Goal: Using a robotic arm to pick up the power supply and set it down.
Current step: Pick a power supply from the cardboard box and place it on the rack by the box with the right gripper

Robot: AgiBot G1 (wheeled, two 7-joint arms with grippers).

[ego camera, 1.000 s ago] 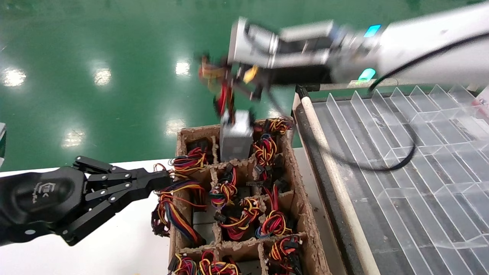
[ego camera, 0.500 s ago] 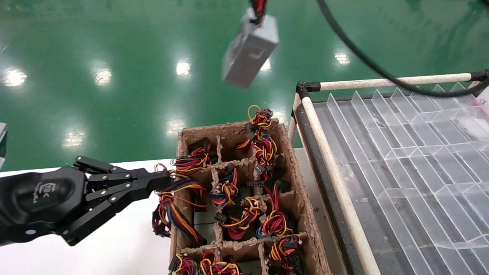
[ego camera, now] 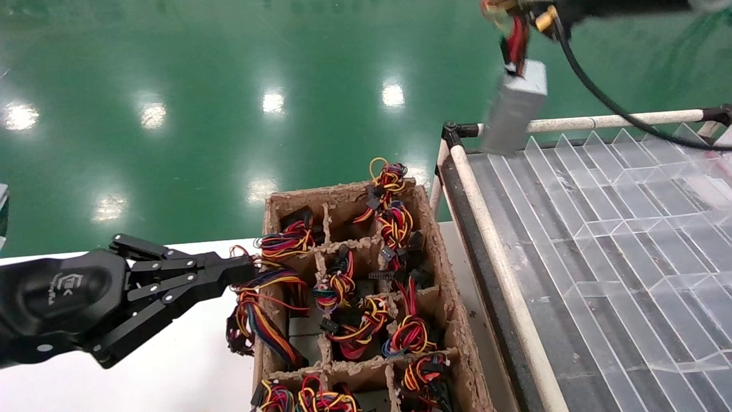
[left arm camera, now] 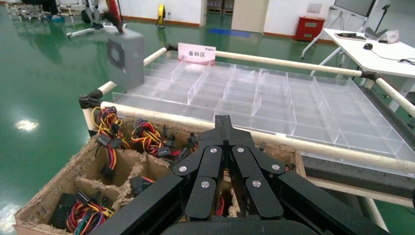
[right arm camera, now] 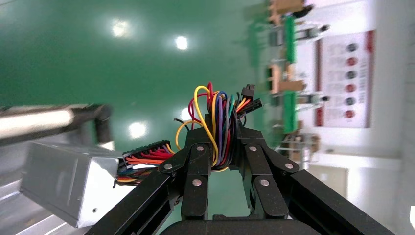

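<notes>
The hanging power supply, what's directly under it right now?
The power supply dangles by its wires from the right pincer, over the corner of the clear divided tray and its white rail. It hides the tray section right beneath.

Factory floor: glossy green floor [ego camera: 171, 86], pipe-framed clear divider tray [left arm camera: 274, 98], pulp crate [ego camera: 452, 320] of wired parts.

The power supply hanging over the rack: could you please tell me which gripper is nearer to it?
Right. The right gripper is shut on the wire bundle of the power supply; the left gripper sits far below beside the cardboard crate.
</notes>
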